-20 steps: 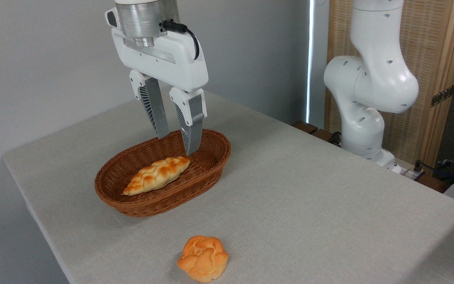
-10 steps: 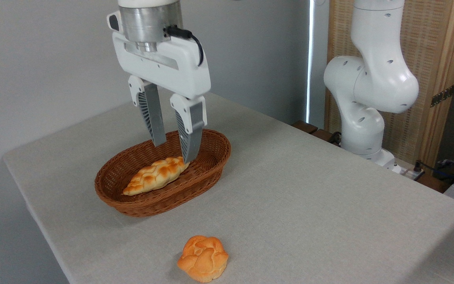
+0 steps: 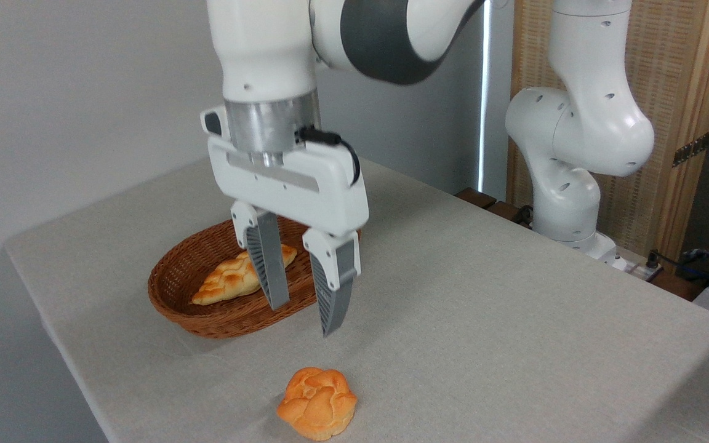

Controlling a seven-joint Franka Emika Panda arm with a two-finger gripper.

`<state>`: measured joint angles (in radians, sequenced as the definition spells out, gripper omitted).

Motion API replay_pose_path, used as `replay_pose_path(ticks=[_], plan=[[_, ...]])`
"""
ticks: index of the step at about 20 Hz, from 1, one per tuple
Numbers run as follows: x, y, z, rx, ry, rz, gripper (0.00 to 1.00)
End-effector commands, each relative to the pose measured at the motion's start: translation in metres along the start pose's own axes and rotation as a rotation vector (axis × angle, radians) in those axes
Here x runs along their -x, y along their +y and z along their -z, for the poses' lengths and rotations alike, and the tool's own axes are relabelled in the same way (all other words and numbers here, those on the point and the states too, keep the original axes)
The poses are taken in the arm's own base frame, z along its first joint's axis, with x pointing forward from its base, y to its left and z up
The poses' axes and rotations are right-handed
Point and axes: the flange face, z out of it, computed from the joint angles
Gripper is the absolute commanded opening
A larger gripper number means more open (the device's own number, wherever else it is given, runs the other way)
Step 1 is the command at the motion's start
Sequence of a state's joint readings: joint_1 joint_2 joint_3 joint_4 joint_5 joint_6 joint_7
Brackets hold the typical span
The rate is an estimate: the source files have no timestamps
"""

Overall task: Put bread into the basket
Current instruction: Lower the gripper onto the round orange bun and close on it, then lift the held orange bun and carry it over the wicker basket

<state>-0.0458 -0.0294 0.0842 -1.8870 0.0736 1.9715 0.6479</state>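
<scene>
**Open gripper above the bun**

Nearest the camera, the bun (image 3: 317,403) sits alone on the table (image 3: 514,320), close to the front edge and clear of everything else. Nothing touches it, so it has yet to be picked up.

Just behind and above it hangs the gripper (image 3: 305,317), fingers pointing down and spread apart with nothing between them. That gap looks about right to straddle the bun, which suggests the arm is lining up for a descent; it is a little behind the bun and above it.

Farther back, the basket (image 3: 173,301) rests on the table, partly hidden by the fingers. A loaf (image 3: 225,280) already lies in it, leaving room at the right end for the bun.
</scene>
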Motion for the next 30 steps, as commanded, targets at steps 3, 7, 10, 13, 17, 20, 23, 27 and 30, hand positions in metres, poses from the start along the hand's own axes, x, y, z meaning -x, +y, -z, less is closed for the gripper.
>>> replay_pose_path(ticks=[3, 7, 10, 13, 17, 20, 23, 27, 30], plan=[[0.002, 0.002, -0.042, -0.043, -0.004, -0.032, 1.00], [0.005, -0.011, -0.064, -0.060, -0.022, -0.028, 1.00], [0.004, -0.011, -0.074, -0.059, -0.028, -0.030, 1.00], [0.005, -0.009, -0.085, -0.046, -0.044, -0.034, 1.00], [0.003, -0.008, -0.101, -0.036, -0.057, -0.038, 1.00], [0.003, -0.005, -0.117, -0.043, -0.043, -0.043, 1.00], [0.001, -0.003, -0.127, -0.039, -0.047, -0.049, 1.00], [0.000, -0.002, -0.129, -0.036, -0.050, -0.051, 0.47], [0.000, -0.001, -0.129, -0.035, -0.051, -0.054, 0.33]])
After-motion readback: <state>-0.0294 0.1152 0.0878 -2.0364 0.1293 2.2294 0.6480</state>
